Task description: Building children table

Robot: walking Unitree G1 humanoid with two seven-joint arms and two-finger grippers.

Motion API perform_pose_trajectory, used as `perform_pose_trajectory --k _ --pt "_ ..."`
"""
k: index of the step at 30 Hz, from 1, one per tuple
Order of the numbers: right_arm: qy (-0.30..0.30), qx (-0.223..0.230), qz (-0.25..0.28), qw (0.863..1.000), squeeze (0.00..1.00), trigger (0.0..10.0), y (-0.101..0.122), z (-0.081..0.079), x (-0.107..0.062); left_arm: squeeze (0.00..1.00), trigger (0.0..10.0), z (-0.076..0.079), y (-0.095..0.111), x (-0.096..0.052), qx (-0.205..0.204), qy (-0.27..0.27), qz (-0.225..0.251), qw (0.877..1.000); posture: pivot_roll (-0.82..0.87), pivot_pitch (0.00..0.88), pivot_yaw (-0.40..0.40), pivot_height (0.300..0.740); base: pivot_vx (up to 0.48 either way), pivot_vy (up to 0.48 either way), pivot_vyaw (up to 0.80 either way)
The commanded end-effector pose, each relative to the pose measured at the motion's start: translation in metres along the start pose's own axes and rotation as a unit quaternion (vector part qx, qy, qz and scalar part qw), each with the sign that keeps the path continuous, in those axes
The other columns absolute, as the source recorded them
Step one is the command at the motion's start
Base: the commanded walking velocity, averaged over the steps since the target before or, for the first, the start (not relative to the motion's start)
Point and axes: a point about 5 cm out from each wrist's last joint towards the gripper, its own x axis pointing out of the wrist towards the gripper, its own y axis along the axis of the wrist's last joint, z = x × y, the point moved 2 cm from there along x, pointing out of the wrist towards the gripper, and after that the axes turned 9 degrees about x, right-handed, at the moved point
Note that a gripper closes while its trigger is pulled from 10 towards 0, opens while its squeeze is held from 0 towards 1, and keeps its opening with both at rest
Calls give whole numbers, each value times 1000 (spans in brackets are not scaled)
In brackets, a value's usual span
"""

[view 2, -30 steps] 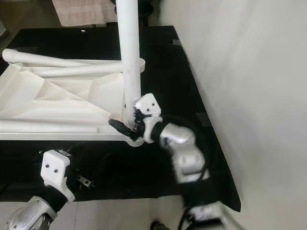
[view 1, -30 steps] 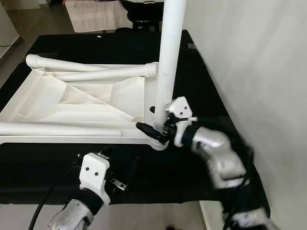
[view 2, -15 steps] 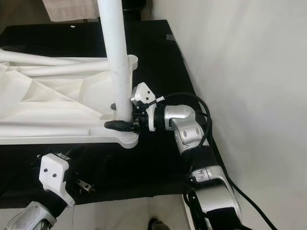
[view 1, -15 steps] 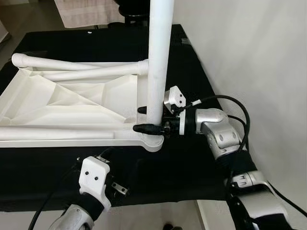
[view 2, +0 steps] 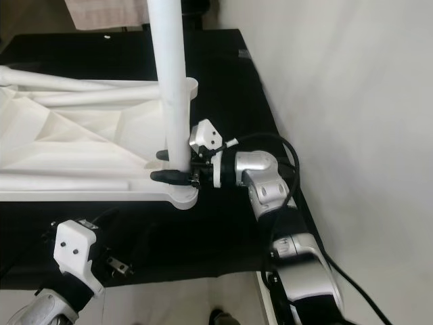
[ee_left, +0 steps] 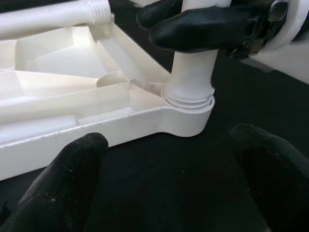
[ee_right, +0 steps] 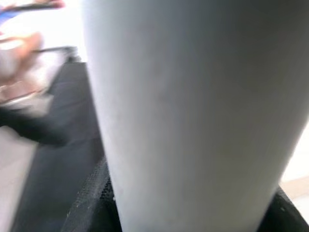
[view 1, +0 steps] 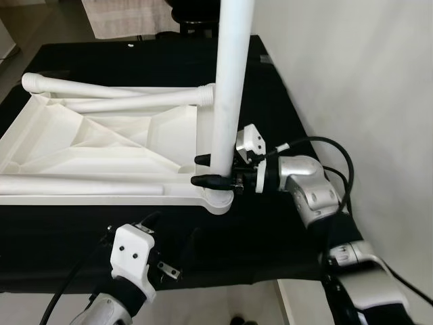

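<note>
On the black cloth-covered work surface (view 1: 81, 230): an upturned white plastic children's tabletop (view 1: 101, 145) lies ribbed side up, left of centre.
Upright leg: a white plastic tube leg (view 1: 229, 88) stands in the round socket at the tabletop's near right corner (ee_left: 189, 113), its threaded base seated.
Loose legs: two more white tube legs (view 1: 122, 103) lie along the far edge, one (view 1: 81, 185) along the near edge.
Right gripper (view 1: 208, 170): black fingers clamped around the upright leg just above the socket.
Left gripper (ee_left: 169, 179): fingers apart, hovering near the corner, touching nothing.
Step, as judged: screwing the leg home. Keep it vertical, twist in short turns, and steady the tabletop against turning.
</note>
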Motion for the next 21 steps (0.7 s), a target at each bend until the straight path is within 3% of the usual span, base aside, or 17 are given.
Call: perform_pose_trajectory --k 1,2,3,4,5,7,9,11,12,13,14,15,16,17,20,21 --pt "-256 64 -67 962 0 0 -46 -5 -21 0 10000 -2 -4 -2 2 -1 -10 1000 -6 264 -47 740 0 0 0" --pt "-256 64 -67 962 0 0 -46 -5 -21 0 10000 -2 -4 -2 2 -1 -10 1000 -6 264 -47 740 0 0 0" --pt "-356 86 -82 927 0 0 -56 -15 -38 0 10000 -3 -4 -2 3 -1 -10 1000 -10 261 -44 740 0 0 0" --pt "-389 87 -82 914 0 0 -56 -31 -41 0 10000 -3 -4 0 3 -4 -9 1000 -13 253 -38 740 0 0 0" --pt "-389 87 -82 914 0 0 -56 -31 -41 0 10000 -3 -4 0 3 -4 -9 1000 -13 253 -38 740 0 0 0" --pt "-363 85 -63 926 0 0 -52 -51 -25 0 10000 -4 -6 3 4 -7 -8 1000 -21 234 -28 740 0 0 0" --pt "-337 89 -52 936 0 0 -52 -53 -8 0 10000 -6 -8 6 5 -5 -8 1000 -5 218 -36 740 0 0 0" --pt "-329 90 -52 938 0 0 -52 -52 -3 0 10000 -7 -9 7 5 -4 -8 1000 -5 216 -38 740 0 0 0" --pt "-328 92 -53 939 0 3765 -51 -52 0 0 10000 -8 -9 8 6 -1 -7 1000 -6 210 -40 740 0 0 0" --pt "-333 95 -54 937 0 6039 -49 -51 1 0 10000 -9 -9 8 8 4 -6 1000 -6 210 -40 740 0 0 0" --pt "-333 95 -54 937 0 6039 -49 -51 1 0 10000 -9 -9 8 8 4 -6 1000 -6 210 -40 740 0 0 0" --pt "-314 106 -44 943 0 10000 -44 -54 5 0 10000 -10 -9 8 9 8 -5 1000 -8 206 -40 740 0 0 0" --pt "-314 106 -44 943 0 10000 -44 -54 5 0 10000 -10 -9 8 9 8 -5 1000 -8 206 -40 740 0 0 0" --pt "-230 120 -5 966 1000 10000 -29 -60 15 0 10000 -11 -8 10 9 14 -3 1000 -9 205 -40 740 0 0 0" --pt "-158 122 19 980 1000 10000 -21 -64 19 0 10000 -11 -8 10 8 14 -2 1000 -18 205 -39 740 0 0 0" --pt "-158 122 19 980 1000 10000 -21 -64 19 0 10000 -11 -8 10 8 14 -2 1000 -18 205 -39 740 0 0 0"
